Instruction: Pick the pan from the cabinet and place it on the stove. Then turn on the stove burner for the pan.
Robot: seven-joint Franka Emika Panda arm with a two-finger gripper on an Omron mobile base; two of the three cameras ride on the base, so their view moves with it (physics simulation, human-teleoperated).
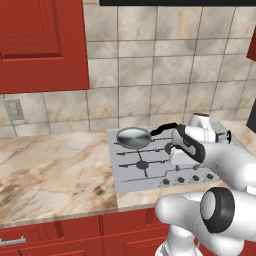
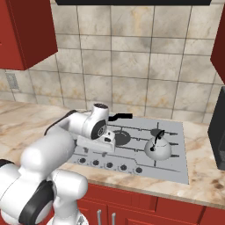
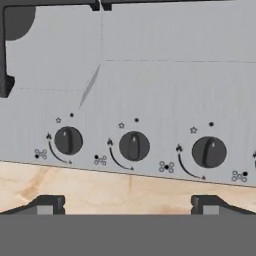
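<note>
The silver pan (image 1: 133, 137) rests on the back left burner of the grey stove (image 1: 127, 172), its black handle (image 1: 162, 130) pointing right. From the right base view, only that handle (image 2: 121, 117) shows past the arm. The red cabinet (image 1: 40, 45) hangs at the upper left with its door closed. My gripper (image 3: 127, 205) is open and empty, pointing down over the stove's front edge. In the hand view three dark knobs (image 3: 68, 140) (image 3: 134, 146) (image 3: 209, 152) lie just beyond the fingertips (image 3: 47, 205), and the middle knob sits roughly between them.
A domed silver kettle (image 2: 158, 148) stands on the stove's right front burner. Marble counter (image 1: 50, 165) stretches left of the stove, with red drawers (image 1: 30, 240) below. A dark appliance (image 2: 218, 136) stands at the right edge. A wall outlet (image 1: 13, 109) sits under the cabinet.
</note>
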